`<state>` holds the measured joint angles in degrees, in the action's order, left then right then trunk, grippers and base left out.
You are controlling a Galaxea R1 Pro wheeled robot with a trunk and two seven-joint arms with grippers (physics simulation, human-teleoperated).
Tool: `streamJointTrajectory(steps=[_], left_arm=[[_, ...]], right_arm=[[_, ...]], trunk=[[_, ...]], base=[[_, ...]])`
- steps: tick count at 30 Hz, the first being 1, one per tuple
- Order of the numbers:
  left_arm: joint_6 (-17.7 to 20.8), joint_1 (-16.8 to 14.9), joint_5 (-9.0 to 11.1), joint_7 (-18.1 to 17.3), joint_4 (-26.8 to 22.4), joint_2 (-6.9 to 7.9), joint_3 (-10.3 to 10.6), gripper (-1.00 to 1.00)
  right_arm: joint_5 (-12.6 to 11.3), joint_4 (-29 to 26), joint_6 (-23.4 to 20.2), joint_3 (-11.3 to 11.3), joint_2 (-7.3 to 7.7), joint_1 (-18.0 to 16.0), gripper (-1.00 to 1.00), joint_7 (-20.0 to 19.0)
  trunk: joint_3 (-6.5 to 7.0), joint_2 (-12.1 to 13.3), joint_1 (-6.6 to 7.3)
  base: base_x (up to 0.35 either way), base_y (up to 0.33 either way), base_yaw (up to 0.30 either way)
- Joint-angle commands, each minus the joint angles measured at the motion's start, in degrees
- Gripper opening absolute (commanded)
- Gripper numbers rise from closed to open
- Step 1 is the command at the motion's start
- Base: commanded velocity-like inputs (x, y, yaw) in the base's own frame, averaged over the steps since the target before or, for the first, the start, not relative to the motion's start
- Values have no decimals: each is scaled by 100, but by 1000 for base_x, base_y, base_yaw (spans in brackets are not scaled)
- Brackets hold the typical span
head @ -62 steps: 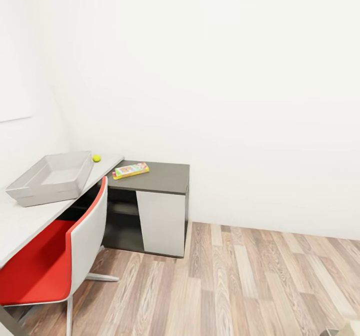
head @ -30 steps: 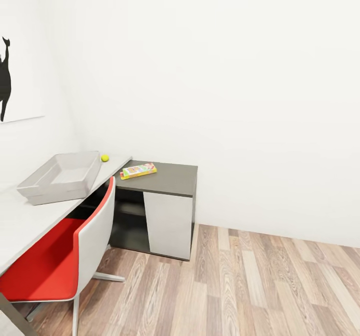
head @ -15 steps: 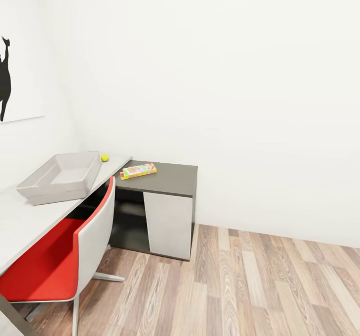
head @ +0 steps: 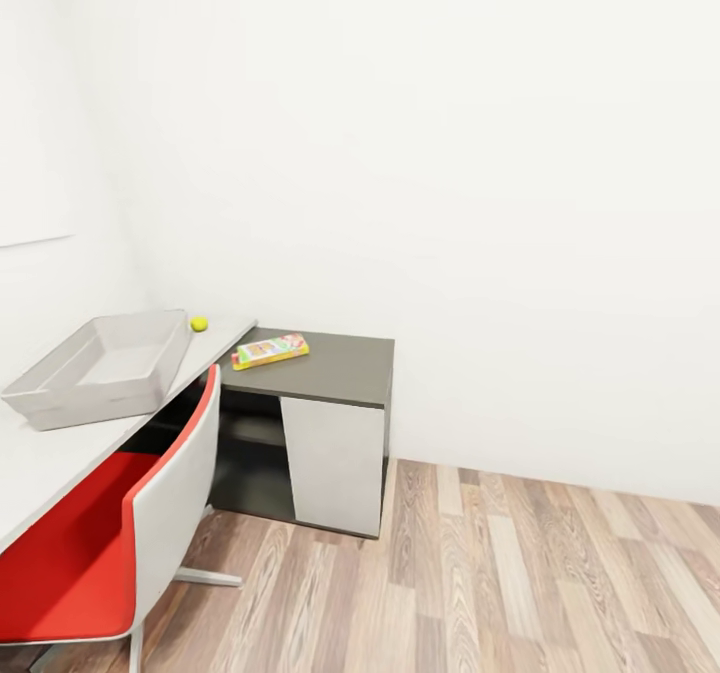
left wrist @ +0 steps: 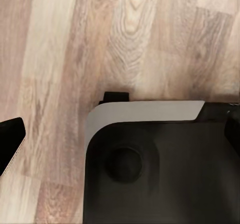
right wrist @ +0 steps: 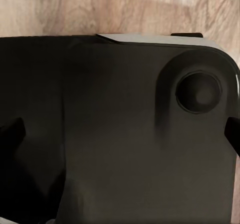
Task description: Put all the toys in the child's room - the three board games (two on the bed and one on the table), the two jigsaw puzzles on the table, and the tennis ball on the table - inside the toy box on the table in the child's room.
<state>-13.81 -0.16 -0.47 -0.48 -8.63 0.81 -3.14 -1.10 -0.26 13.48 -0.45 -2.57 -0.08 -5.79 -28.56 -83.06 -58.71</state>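
The light-grey toy box (head: 100, 368) stands empty on the white table (head: 50, 458) at the left of the head view. A yellow-green tennis ball (head: 199, 324) lies on the table just past the box's far corner. One yellow-red board game (head: 270, 351) lies flat on the dark grey top of the low cabinet (head: 335, 358) beside the table's end. The jigsaw puzzles and the bed are out of view. In the wrist views, my left gripper (left wrist: 120, 134) and right gripper (right wrist: 122, 134) hang open over my dark base, with nothing between their fingers.
A red and white chair (head: 120, 533) is pushed up to the table's near side. The low cabinet has a white door (head: 335, 463) and an open dark shelf. Wood floor (head: 520, 583) stretches to the right, bounded by white walls.
The head view has shifted: the black wall picture has slid out at the left and the chair looms larger. Box, ball and game lie as before.
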Motion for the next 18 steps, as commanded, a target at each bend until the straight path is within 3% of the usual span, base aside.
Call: streamJointTrajectory(steps=[1, 7, 18], left_arm=[[-22, -2, -5, -5, 2, -2, -29, 100], [-41, -2, -3, -5, 2, -2, -29, 100], [-51, -2, 3, -5, 2, -2, -28, 100]], right_arm=[[-13, -1, 14, -6, 1, -1, 100, -19], [-13, -1, 14, -8, 4, -1, 100, -19], [-13, -1, 14, -7, 10, -1, 100, -19]], trunk=[[-5, -2, -2], [-5, -2, -2], [-5, -2, -2]], base=[[206, 0, -111], [137, 0, -185], [18, 0, -251]])
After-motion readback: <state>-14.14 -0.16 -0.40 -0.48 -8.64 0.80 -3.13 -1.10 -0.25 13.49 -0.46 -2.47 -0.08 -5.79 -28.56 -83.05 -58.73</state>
